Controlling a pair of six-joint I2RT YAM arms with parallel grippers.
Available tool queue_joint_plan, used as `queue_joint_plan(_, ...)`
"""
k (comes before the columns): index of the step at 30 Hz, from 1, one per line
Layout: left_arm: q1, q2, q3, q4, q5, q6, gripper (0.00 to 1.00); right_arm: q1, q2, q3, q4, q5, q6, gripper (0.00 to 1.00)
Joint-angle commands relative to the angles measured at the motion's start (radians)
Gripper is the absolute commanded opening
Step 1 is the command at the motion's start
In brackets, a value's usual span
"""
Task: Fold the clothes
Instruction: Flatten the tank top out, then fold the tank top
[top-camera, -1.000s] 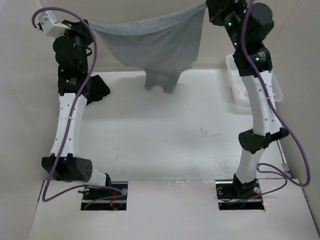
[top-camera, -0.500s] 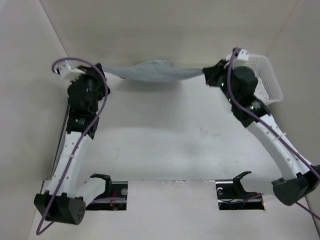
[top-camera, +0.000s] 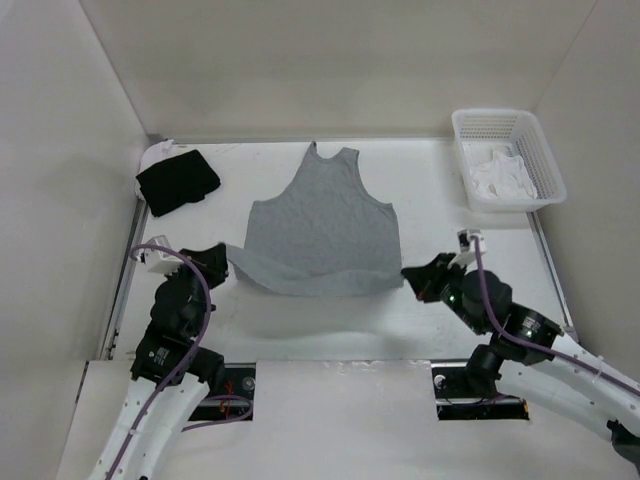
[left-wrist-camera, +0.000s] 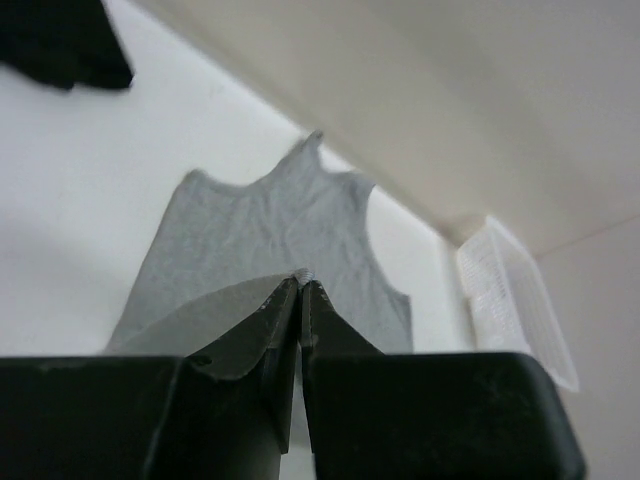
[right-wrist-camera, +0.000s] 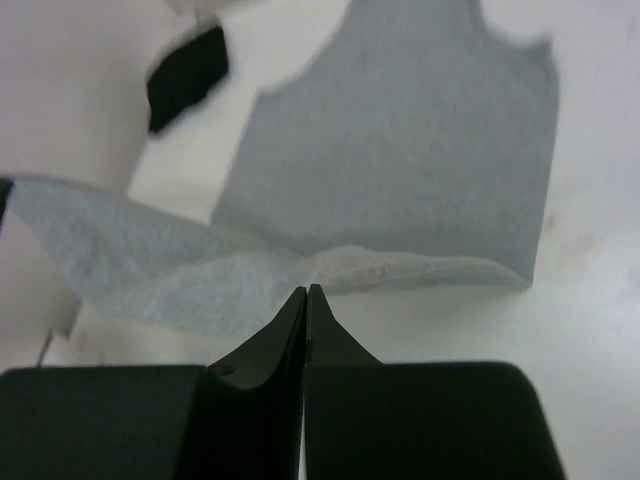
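Right, the grey top (top-camera: 320, 225) lies flat mid-table, neck toward twelve o'clock. The left gripper (top-camera: 222, 262) pinches its seven o'clock hem corner and the right gripper (top-camera: 408, 276) its five o'clock corner, fingers closed tight.

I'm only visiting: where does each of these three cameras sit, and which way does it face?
Top external: fixed above and behind the robot, looking down on the table; left arm, right arm, grey top, black cloth and basket show.
Left wrist: on the left arm, low, facing forward past the shut left gripper across the top.
Right wrist: on the right arm, facing forward and down past the shut right gripper at the top's raised hem.
Shared: all show the grey top and black cloth.
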Motion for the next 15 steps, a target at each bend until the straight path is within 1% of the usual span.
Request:
queue_joint_plan(1,-0.012,-0.064,-0.015,-0.247,-0.03,-0.089,0.02,0.133,-0.047,-0.078,-0.185,0.013,0.211,0.0)
queue_joint_plan(3,-0.013,-0.093,0.01,-0.324,-0.033,-0.109,0.02,0.23,-0.071,-0.074,-0.234,0.045,0.268,0.0)
queue_joint_plan(6,-0.007,-0.115,0.044,-0.413,-0.044,-0.138,0.02,0.353,-0.055,-0.028,-0.29,0.108,0.311,0.0)
queue_joint_plan(8,0.005,-0.127,0.044,-0.424,-0.056,-0.144,0.02,0.385,-0.03,-0.006,-0.294,0.159,0.306,0.01)
queue_joint_plan(9,0.011,-0.12,0.03,-0.404,-0.057,-0.146,0.02,0.388,0.0,0.002,-0.281,0.174,0.289,0.01)
queue_joint_plan(10,0.016,-0.101,0.018,-0.375,-0.057,-0.144,0.02,0.364,0.022,0.005,-0.261,0.182,0.264,0.01)
queue_joint_plan(12,0.019,-0.02,-0.004,-0.254,-0.042,-0.13,0.02,0.246,0.1,0.005,-0.168,0.147,0.169,0.01)
queue_joint_plan(15,0.02,0.202,-0.008,0.019,-0.048,-0.085,0.02,0.012,0.22,0.0,0.042,0.005,0.043,0.01)
